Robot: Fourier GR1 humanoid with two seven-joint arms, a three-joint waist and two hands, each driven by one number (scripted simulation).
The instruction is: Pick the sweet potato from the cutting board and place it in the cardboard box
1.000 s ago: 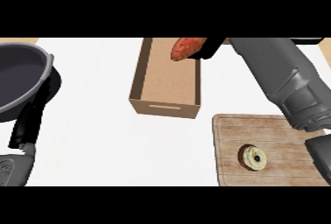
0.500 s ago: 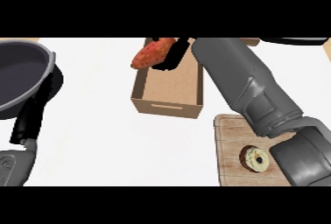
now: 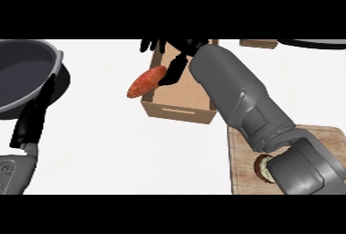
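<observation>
The cardboard box (image 3: 177, 99) is plain brown card, matt, with raw paper-like walls. The sweet potato (image 3: 147, 82) has a dull orange-red skin, slightly uneven. The cutting board (image 3: 242, 180) shows pale wood with visible grain, unvarnished. The pan (image 3: 20, 73) looks like dark grey metal with a soft sheen; the left hand beside it is black and matt. The tabletop (image 3: 121, 155) is smooth, flat white. The right forearm (image 3: 236, 98) is smooth grey, plastic-like; the right hand (image 3: 169, 47) is matt black

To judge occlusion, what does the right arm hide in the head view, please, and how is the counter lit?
Head view: the right forearm covers the cardboard box's right side and part of the cutting board; the sweet potato is visible; the counter looks evenly lit.
</observation>
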